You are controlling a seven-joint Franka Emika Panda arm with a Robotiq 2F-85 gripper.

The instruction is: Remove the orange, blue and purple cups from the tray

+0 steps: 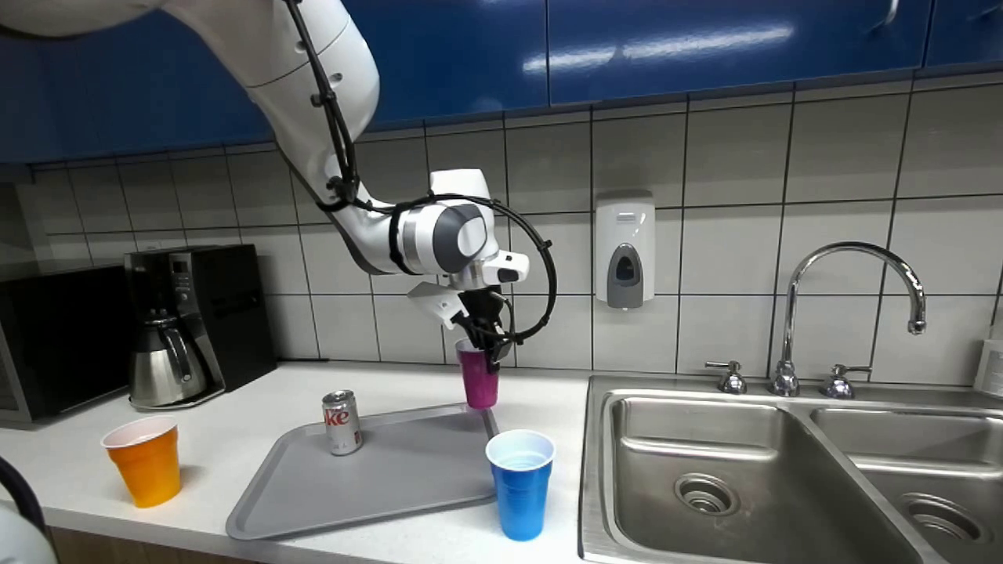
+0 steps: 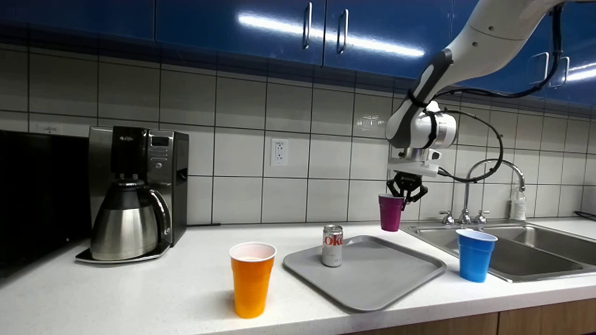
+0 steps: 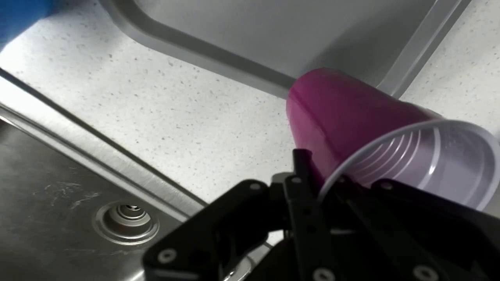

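Note:
The purple cup [image 1: 476,384] hangs upright in the air near the tray's back corner on the sink side. It also shows in an exterior view [image 2: 390,214] and in the wrist view [image 3: 343,105]. My gripper [image 3: 324,171] is shut on its wall at the rim, one finger outside and one inside the cup. The grey tray [image 2: 368,288] lies on the counter. The orange cup [image 2: 252,288] stands on the counter on the coffee maker's side of the tray. The blue cup [image 1: 521,493] stands on the counter between tray and sink; a bit of it shows in the wrist view [image 3: 23,15].
A silver soda can [image 2: 332,246] stands on the tray. The steel sink [image 1: 597,470] and its faucet [image 1: 846,249] are beyond the blue cup. A coffee maker [image 2: 128,218] stands at the opposite end. A tiled wall with a soap dispenser [image 1: 624,251] is behind my gripper.

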